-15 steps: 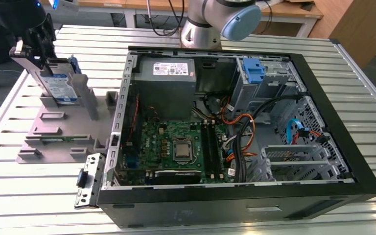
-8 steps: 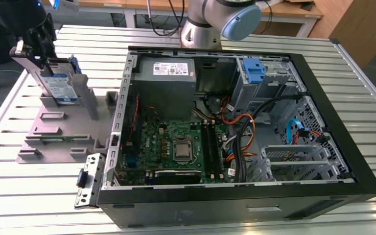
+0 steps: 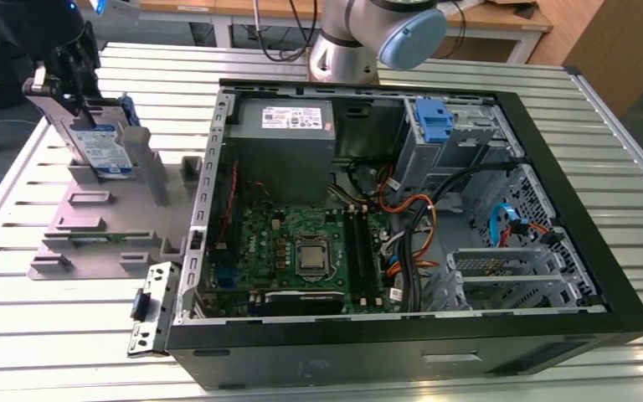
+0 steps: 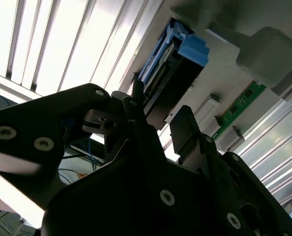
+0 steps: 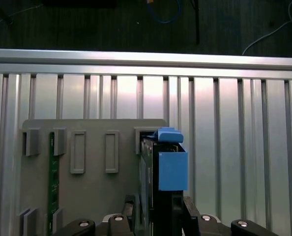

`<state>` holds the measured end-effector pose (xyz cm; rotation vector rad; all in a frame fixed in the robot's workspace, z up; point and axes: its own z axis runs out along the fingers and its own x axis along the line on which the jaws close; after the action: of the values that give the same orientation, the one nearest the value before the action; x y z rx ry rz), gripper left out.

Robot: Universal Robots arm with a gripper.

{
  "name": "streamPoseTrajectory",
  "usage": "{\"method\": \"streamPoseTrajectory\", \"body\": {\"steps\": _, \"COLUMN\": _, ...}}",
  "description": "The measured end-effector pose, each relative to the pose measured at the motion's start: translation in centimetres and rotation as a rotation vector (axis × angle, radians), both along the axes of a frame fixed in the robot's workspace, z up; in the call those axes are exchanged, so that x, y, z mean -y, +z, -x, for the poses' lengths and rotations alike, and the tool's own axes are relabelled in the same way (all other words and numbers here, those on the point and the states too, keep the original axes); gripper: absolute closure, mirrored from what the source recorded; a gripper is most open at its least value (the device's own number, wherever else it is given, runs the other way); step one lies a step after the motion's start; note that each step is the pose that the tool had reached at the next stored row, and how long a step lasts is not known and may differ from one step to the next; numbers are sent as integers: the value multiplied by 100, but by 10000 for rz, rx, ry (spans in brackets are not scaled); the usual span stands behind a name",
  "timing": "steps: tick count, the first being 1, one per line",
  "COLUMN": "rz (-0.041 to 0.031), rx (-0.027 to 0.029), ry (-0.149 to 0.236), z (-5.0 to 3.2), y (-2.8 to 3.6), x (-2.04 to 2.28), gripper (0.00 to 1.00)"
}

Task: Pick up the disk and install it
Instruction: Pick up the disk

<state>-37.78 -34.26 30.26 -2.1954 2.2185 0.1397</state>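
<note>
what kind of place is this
Probably a robotics lab bench for computer assembly: a robot arm, an open computer case on a slatted aluminium table, and the disk upright in a grey fixture.

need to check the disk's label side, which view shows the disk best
The exterior view: the disk stands upright in the grey fixture, label face showing. Both wrist views show its edge and blue carrier.
</note>
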Motion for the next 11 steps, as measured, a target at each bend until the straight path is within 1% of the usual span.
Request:
{"method": "streamPoseTrajectory", "body": {"steps": 2, "rz": 0, "rx": -1, "ry": 0, "z": -13, "y": 0, "x": 0, "gripper": 51}}
{"method": "streamPoseTrajectory", "body": {"steps": 6, "rz": 0, "rx": 0, "ry": 0, "z": -15, "y": -20, "x": 0, "gripper": 51}}
{"method": "streamPoseTrajectory", "body": {"steps": 11, "rz": 0, "rx": 0, "ry": 0, "z": -15, "y": -24, "x": 0, "gripper": 51}}
